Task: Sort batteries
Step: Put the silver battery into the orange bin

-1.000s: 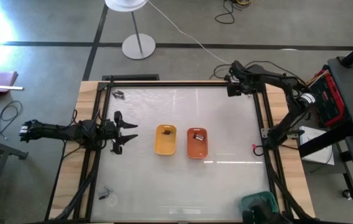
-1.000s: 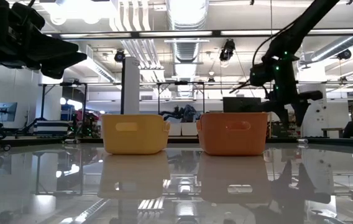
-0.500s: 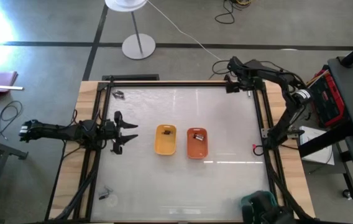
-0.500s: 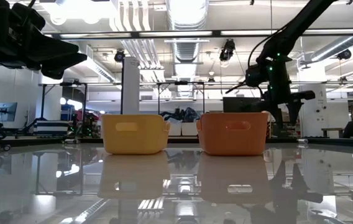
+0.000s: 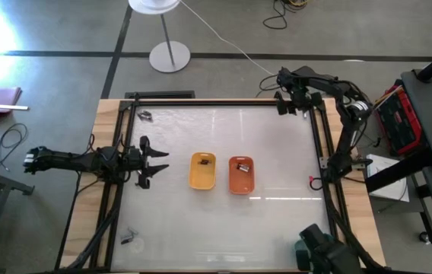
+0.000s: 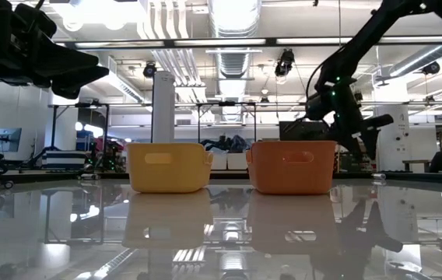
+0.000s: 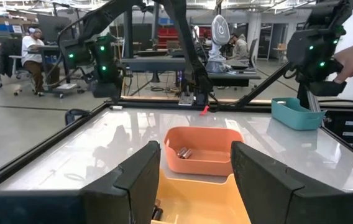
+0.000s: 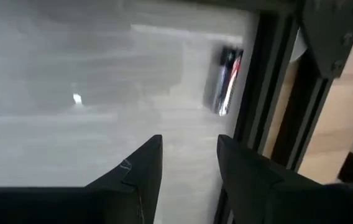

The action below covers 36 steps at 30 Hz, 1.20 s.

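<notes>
Because the batteries lie scattered toward the table's (image 5: 277,221) corners, the two trays sit together at its middle, within reach of both arms: the yellow tray (image 5: 202,170) beside the orange tray (image 5: 240,174), each with a battery or two in it already. A teal tray (image 7: 297,113) sits at the near right corner. The right gripper (image 5: 292,103) hangs over the far right corner, its fingers apart and empty, aimed at a dark battery (image 8: 225,81) lying against the table's black frame; that spot probably makes for a tight approach. The left gripper (image 5: 155,161) waits at the left edge, fingers spread, facing the trays. More batteries lie at the far left corner (image 5: 146,116) and the near left corner (image 5: 128,239), not yet sorted.
</notes>
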Tool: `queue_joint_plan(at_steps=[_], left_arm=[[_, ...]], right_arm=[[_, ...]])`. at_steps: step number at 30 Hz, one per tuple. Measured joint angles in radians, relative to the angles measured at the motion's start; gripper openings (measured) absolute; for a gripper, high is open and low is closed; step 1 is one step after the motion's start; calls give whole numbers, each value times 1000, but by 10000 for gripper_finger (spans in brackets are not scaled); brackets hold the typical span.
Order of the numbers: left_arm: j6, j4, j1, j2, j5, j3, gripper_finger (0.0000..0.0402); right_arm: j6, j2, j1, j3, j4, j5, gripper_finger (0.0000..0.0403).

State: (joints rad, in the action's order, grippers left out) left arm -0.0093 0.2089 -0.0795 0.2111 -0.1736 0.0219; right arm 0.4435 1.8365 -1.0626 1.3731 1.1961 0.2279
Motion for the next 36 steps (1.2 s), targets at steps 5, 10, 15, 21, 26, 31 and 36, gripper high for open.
queue_joint_plan(at_steps=[5,10,15,21,26,31,36], left_arm=[[0,-1,0,1,0,0,181],[0,0,0,1,0,0,181],[0,0,0,2,0,0,181],[0,0,0,3,0,0,181],[0,0,0,4,0,0,181],[0,0,0,4,0,0,181],[0,0,0,4,0,0,181]], right_arm=[[0,56,-14,42,33,-26,139],[10,99,-25,67,28,-21,143],[90,126,-24,90,10,9,152],[90,140,-25,90,7,-7,157],[-29,127,-16,108,9,-19,148],[-141,120,-11,171,90,-18,129],[-212,129,-13,175,190,36,107]])
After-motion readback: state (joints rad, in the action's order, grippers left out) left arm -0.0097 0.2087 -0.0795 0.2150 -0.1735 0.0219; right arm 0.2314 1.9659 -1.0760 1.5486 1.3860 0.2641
